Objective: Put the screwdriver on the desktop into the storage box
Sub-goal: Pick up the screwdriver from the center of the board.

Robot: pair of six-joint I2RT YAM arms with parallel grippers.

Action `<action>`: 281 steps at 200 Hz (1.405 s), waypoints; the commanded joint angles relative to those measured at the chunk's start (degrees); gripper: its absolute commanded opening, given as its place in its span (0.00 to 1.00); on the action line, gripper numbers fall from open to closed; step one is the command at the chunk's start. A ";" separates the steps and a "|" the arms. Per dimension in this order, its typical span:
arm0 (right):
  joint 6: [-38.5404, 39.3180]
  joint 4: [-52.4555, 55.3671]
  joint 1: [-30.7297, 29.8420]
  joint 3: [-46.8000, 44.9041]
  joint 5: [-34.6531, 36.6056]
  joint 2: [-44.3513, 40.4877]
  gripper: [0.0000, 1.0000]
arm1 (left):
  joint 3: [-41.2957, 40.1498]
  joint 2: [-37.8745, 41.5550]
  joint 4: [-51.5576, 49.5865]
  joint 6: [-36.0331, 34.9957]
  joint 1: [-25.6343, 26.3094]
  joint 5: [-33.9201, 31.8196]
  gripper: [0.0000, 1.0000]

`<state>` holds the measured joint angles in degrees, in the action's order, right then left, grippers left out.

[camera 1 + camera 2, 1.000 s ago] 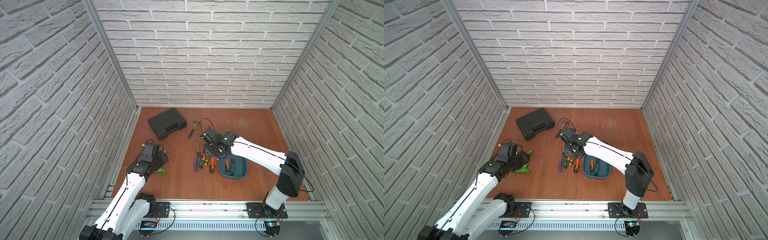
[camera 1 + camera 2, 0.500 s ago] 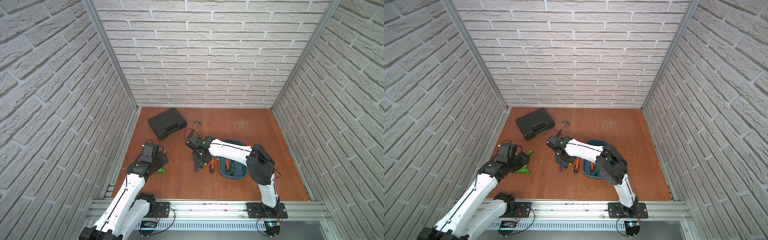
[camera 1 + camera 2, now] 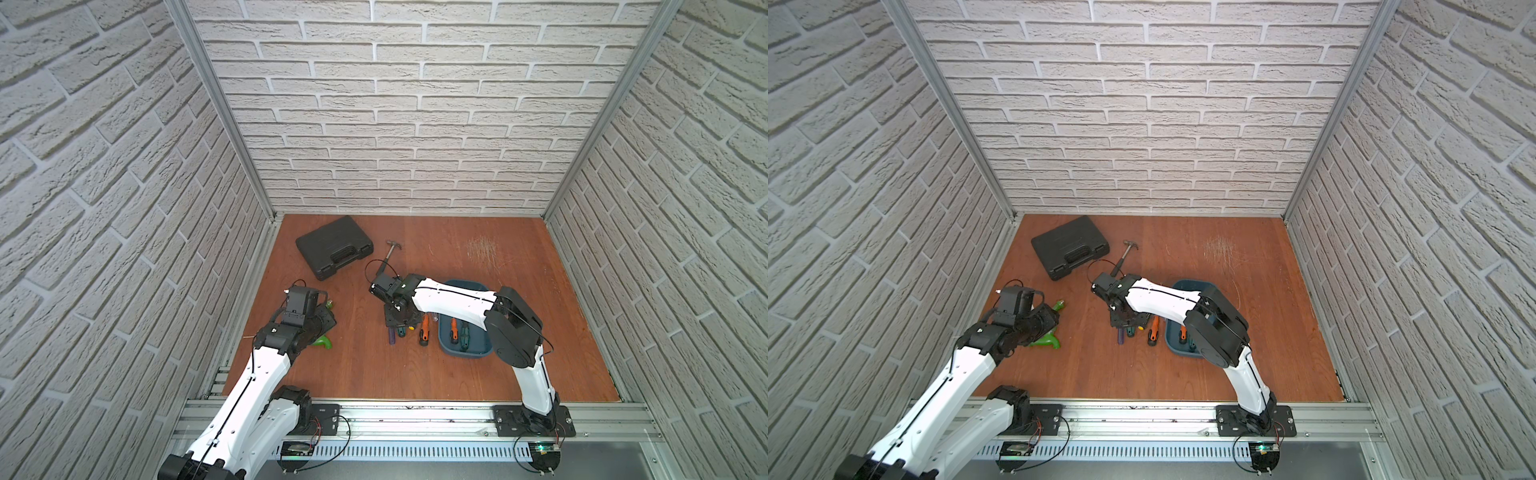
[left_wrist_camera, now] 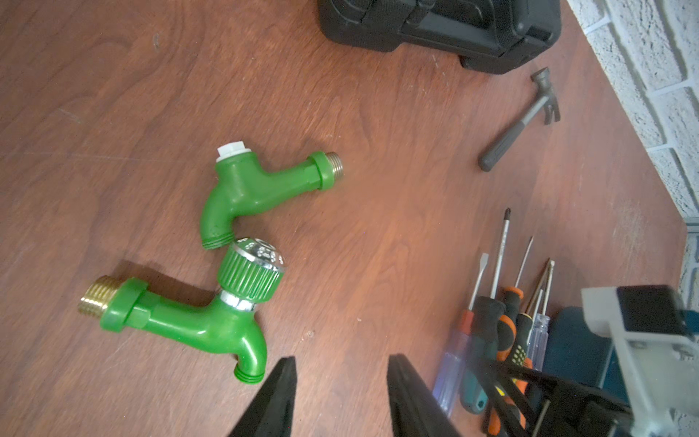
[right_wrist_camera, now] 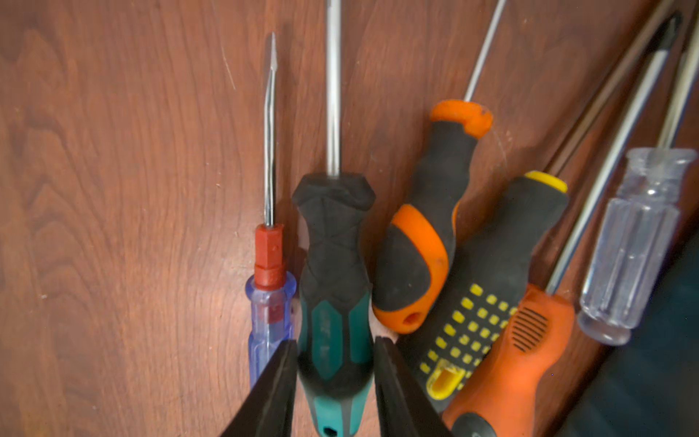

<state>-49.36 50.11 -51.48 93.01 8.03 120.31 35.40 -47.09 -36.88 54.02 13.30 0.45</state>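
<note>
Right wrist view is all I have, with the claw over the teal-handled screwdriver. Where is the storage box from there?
Observer: The storage box lies right beside that row of screwdrivers, on the robot's right of it.
Operator: Is anything in it already?
Observer: Yes, two screwdrivers: an orange-handled one and a dark green-handled one.
Operator: And what is the other arm doing?
Observer: The left claw is open and empty, over the green taps, well apart from the screwdrivers.
</note>
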 commanded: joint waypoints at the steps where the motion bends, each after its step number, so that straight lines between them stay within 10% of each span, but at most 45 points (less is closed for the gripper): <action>1: -0.99 1.04 -0.10 1.12 0.49 1.44 0.41 | 1.21 0.44 -0.19 -0.72 0.08 -0.65 0.45; 83: -1.35 1.17 -0.10 1.20 0.51 2.47 0.45 | 1.17 0.55 -0.38 -0.67 0.06 -0.64 0.45; 137: -0.92 0.86 -0.36 1.40 0.84 -0.91 0.30 | 1.21 0.77 -0.42 -0.80 0.12 -0.71 0.45; 281: -8.25 8.57 1.77 -19.83 11.72 -41.06 0.18 | 0.35 -0.70 1.81 -0.51 0.41 0.54 0.45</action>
<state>-53.91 55.59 -51.40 79.72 15.03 87.18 35.40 -47.79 -36.77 54.00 13.30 0.56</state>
